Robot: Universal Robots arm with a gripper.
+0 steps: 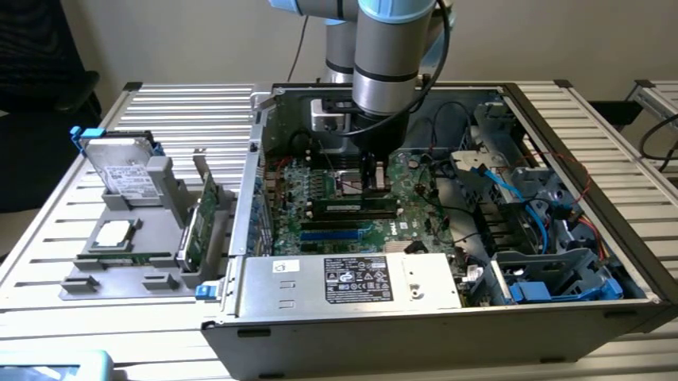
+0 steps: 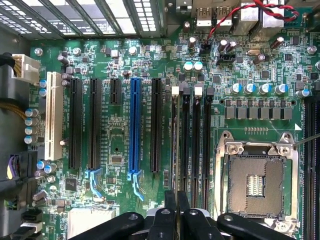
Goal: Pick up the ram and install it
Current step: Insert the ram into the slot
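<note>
Ext view: arm (image 1: 387, 71) reaches into the open PC case (image 1: 424, 325) on slatted worktop (image 1: 180, 107); ram (image 1: 355, 208) seen side-on, label showing.
Wrist view: ram (image 2: 174, 145) edge-on in a black mem slot, CPU socket (image 2: 255, 185) near.
Fingers (image 2: 170, 212): clenched on ram's top edge.
Ram vs fingers: touching, at their 6 o'clock in ext view.

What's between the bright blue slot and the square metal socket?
In the wrist view: one long black slot, then a row of narrow memory slots, between the blue slot and the socket.

End effector (image 2: 176, 197) (fingers together) hovers above black memory slots (image 2: 186, 145).
</note>
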